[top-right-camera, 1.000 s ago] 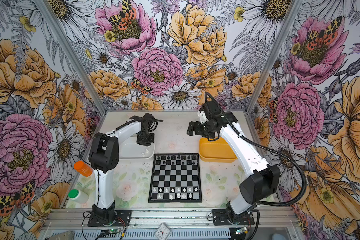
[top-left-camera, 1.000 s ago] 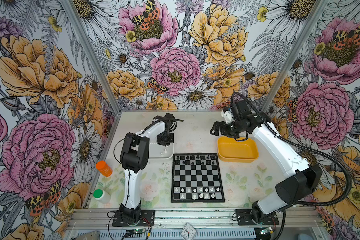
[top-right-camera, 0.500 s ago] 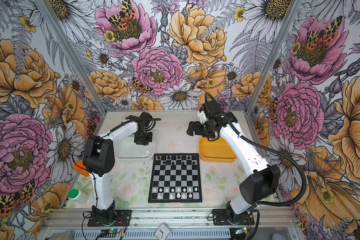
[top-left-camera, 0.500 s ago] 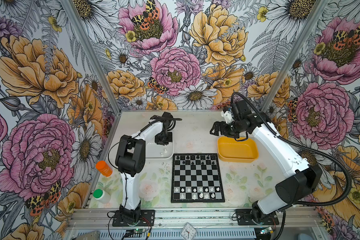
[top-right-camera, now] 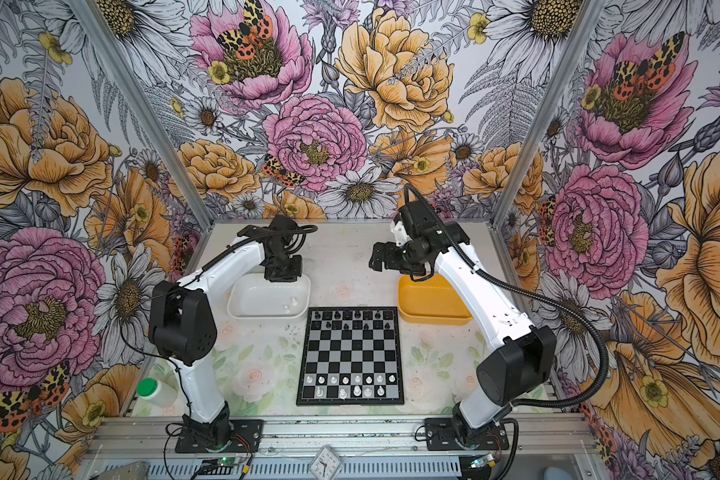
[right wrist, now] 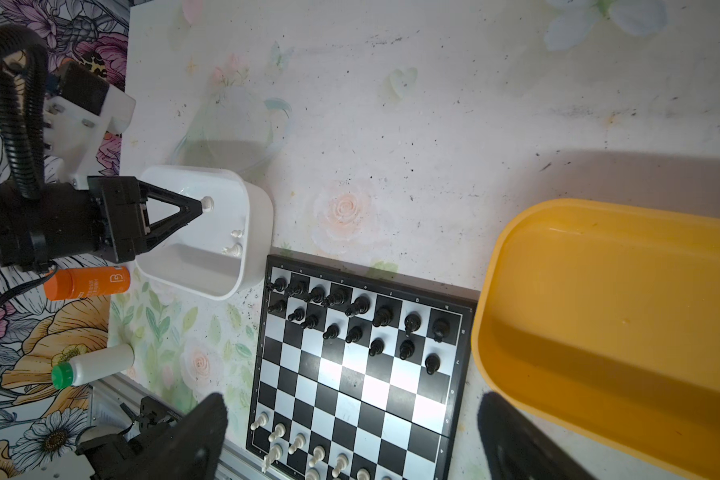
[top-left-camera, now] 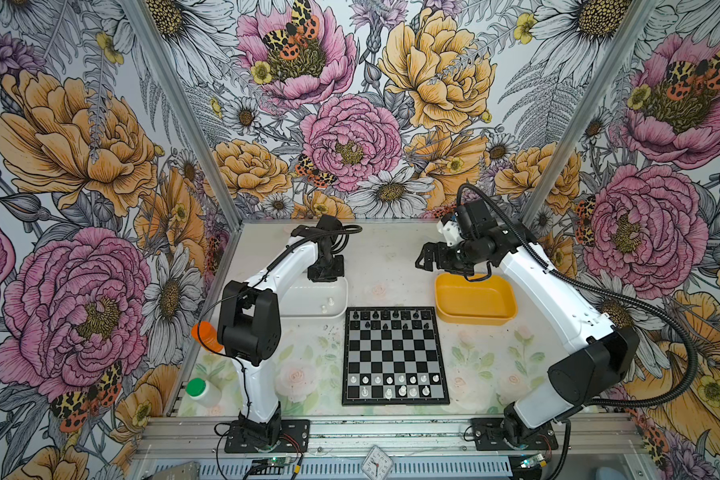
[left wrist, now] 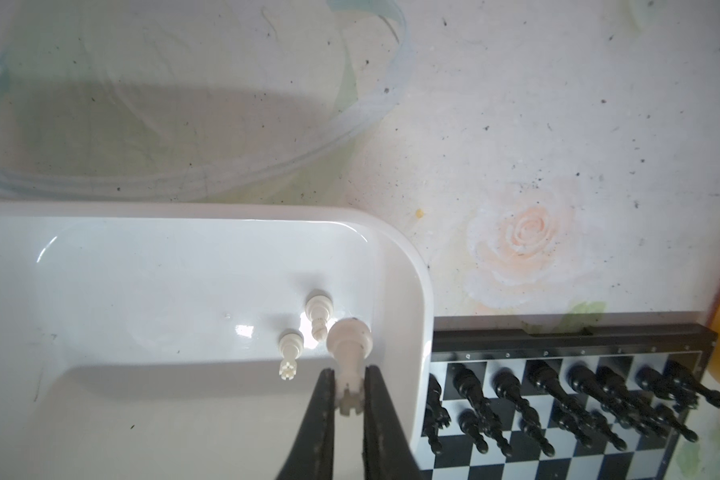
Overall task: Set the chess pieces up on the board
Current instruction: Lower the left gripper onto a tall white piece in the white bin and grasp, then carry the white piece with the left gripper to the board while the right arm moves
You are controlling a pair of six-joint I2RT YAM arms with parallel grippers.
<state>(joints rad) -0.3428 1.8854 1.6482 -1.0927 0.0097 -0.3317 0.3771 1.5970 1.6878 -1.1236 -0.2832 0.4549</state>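
The board (top-left-camera: 395,355) lies at the table's middle front, with black chess pieces (top-left-camera: 385,320) on its far rows and white ones (top-left-camera: 393,384) on its near rows. My left gripper (left wrist: 350,399) is shut on a white piece (left wrist: 348,345) with a notched top. It holds the piece over the white tray (left wrist: 416,266), where two more white pieces (left wrist: 304,332) lie. In both top views the left gripper (top-left-camera: 325,272) hangs over that tray's far side. My right gripper (top-left-camera: 427,257) stands open and empty above the table, beside the yellow tray's far left corner.
The yellow tray (top-left-camera: 474,320) with nothing in it sits right of the board's far corner. An orange bottle (top-left-camera: 204,334) and a white bottle with a green cap (top-left-camera: 202,390) lie along the left table edge. Floral walls close in three sides.
The left arm's elbow has swung to the left and its gripper has shifted slightly left over the white tray. The right arm has shifted slightly left.
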